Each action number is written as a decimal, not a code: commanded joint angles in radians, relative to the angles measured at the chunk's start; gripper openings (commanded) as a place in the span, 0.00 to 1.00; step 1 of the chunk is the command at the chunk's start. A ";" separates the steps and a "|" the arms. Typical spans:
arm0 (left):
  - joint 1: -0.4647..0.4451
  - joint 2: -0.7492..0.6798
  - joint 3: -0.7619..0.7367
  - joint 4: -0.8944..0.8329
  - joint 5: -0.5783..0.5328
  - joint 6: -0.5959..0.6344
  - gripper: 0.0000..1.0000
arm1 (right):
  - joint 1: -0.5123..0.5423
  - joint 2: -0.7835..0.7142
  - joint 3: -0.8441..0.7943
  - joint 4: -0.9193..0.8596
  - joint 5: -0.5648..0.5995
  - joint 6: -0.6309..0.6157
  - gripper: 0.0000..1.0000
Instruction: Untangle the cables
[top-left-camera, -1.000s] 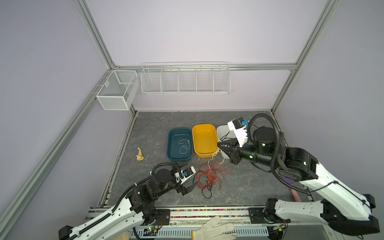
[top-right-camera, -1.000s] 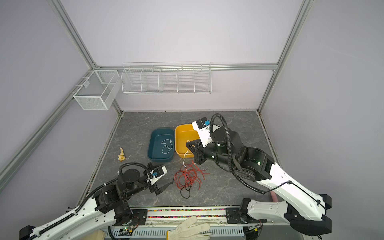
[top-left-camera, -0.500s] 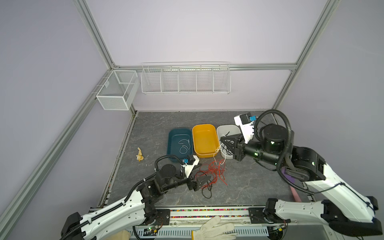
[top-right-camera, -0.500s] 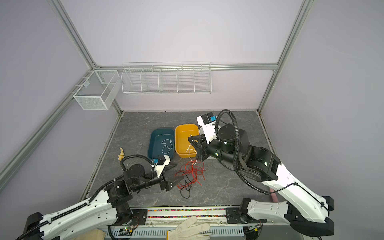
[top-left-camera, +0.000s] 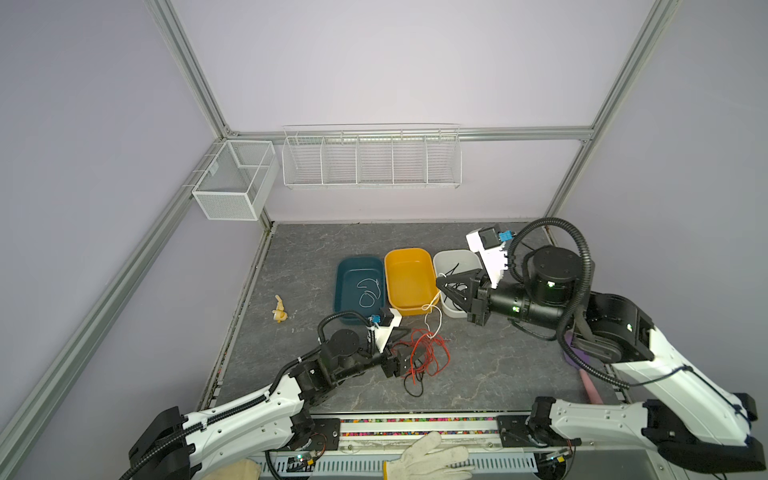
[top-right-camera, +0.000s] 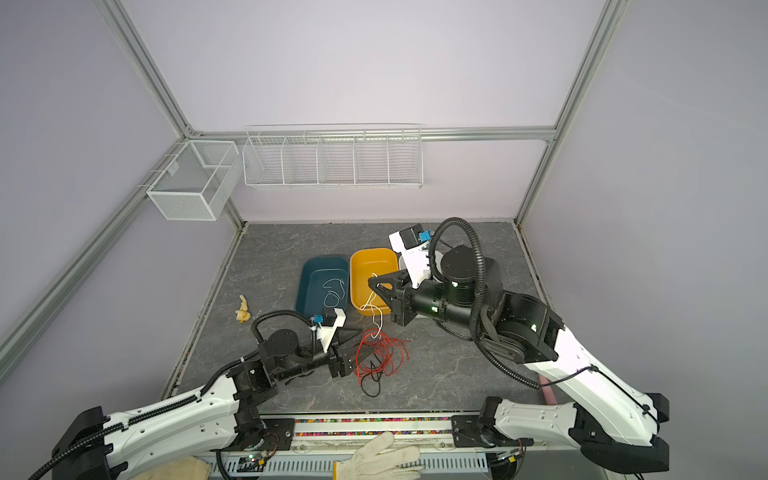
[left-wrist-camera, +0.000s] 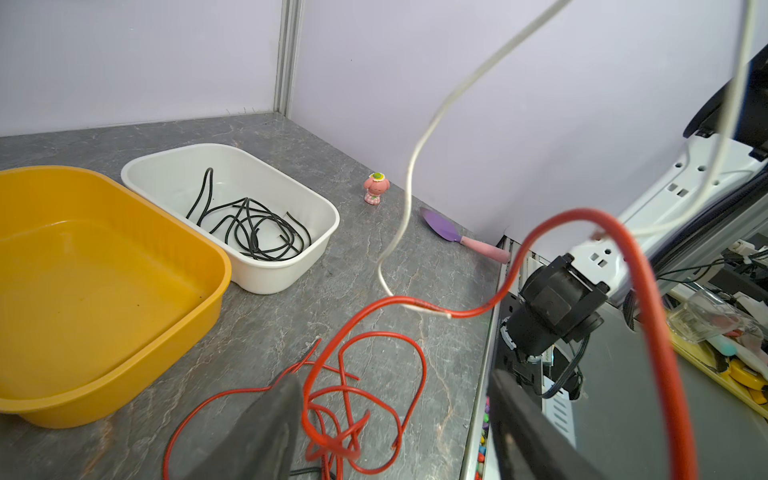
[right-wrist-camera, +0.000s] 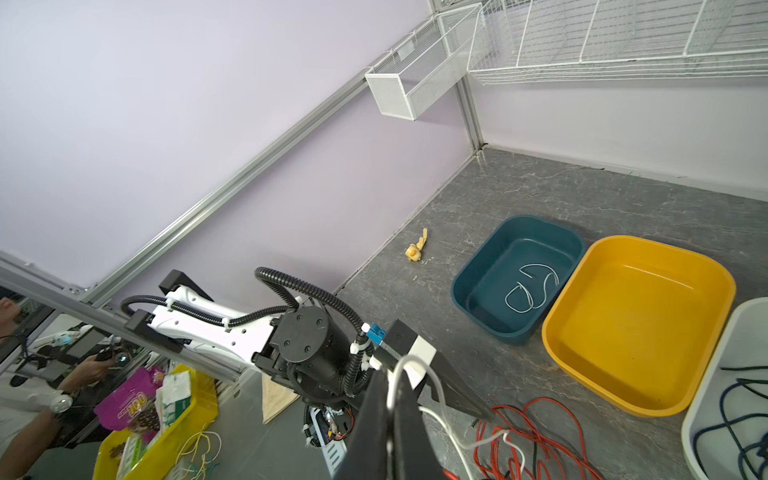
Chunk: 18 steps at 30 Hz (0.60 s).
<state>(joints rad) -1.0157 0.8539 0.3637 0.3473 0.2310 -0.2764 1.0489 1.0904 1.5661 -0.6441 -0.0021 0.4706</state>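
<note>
Right end effector (top-left-camera: 439, 286), centre-right in top view, closed on white cable (top-left-camera: 432, 318). Cable hangs down into red cable (top-left-camera: 430, 353) tangle on tabletop (top-left-camera: 498, 374), lower centre. Left end effector (left-wrist-camera: 395, 378) jaws apart, straddling red loops, not clamped. Black strand (top-left-camera: 413, 384) mixed in tangle. Black cables (left-wrist-camera: 249, 228) in white bin (left-wrist-camera: 266, 274). White piece (top-left-camera: 368, 291) in teal bin (top-left-camera: 345, 266).

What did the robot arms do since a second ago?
The left tool slid forward into the red cables, jaws narrowing around them but not shut. The right tool kept pinching the raised white cable, its wrist turning. The tubs stayed put.
</note>
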 joint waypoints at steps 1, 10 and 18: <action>-0.006 -0.003 -0.032 0.070 0.011 -0.012 0.67 | 0.000 -0.007 0.025 0.046 -0.050 0.013 0.07; -0.005 0.028 -0.066 0.125 -0.004 -0.013 0.51 | 0.004 -0.004 0.025 0.094 -0.139 0.037 0.07; -0.005 -0.066 -0.070 0.083 -0.088 0.031 0.63 | 0.006 -0.024 0.025 0.086 -0.129 0.027 0.07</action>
<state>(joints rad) -1.0157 0.8425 0.3038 0.4255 0.1890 -0.2653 1.0500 1.0889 1.5696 -0.5858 -0.1215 0.4946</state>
